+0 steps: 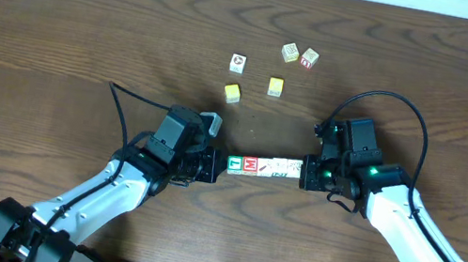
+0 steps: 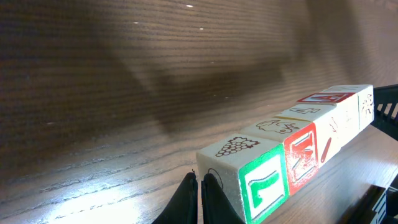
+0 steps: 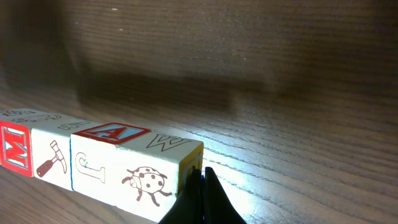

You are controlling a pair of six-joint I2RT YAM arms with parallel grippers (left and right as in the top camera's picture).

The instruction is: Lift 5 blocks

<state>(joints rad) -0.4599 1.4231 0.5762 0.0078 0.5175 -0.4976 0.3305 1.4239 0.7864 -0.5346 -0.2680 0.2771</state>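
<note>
A straight row of blocks [image 1: 263,166] is squeezed end to end between my two grippers. Its shadow falls apart from it on the wood, so the row appears held off the table. My left gripper [image 1: 219,164] is shut, its closed fingertips [image 2: 200,177] pressing the end cube beside the green-faced side [image 2: 264,183]; a red-faced block [image 2: 303,158] comes after it. My right gripper [image 1: 305,172] is shut too, its closed tips [image 3: 203,171] against the yellow end face of the ladybug block [image 3: 146,180]. Nothing sits between either pair of fingers.
Loose cubes lie on the wooden table behind the row: a whitish one [image 1: 239,61], two yellow ones [image 1: 233,93] [image 1: 276,87], and a pair [image 1: 291,54] [image 1: 309,59] further back. Black cables arc beside both arms.
</note>
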